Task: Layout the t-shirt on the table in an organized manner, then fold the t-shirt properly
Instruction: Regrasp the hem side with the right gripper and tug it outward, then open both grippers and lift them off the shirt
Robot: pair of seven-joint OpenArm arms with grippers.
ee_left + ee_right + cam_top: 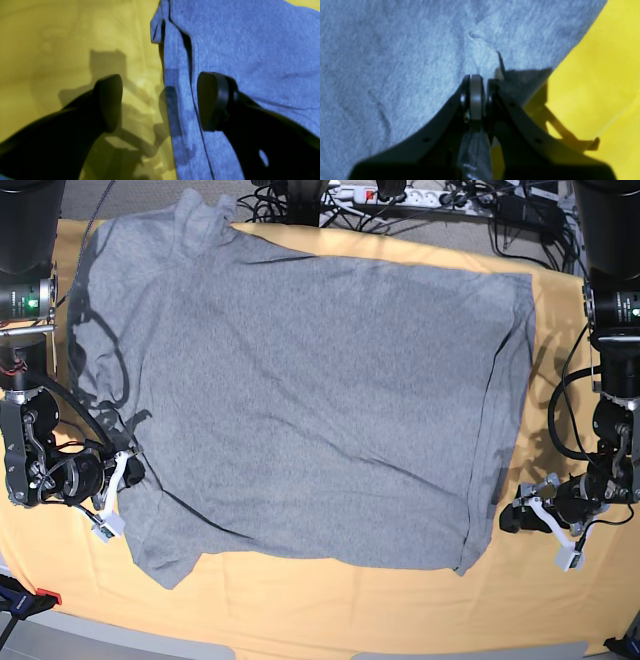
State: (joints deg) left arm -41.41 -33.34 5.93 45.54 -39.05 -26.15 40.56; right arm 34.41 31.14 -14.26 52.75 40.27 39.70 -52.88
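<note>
I see the grey t-shirt (310, 400) spread plain side up across the yellow-orange table (330, 600), my right gripper (476, 82) pinched shut on a fold of its edge, and my left gripper (160, 102) hovering with jaws wide apart, straddling the hemmed edge on the opposite side.

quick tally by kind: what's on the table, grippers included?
t-shirt: 1, grey, spread on the table
grippers: 2, the right gripper shut on the t-shirt, the left gripper open at its hem
Total: 3
</note>
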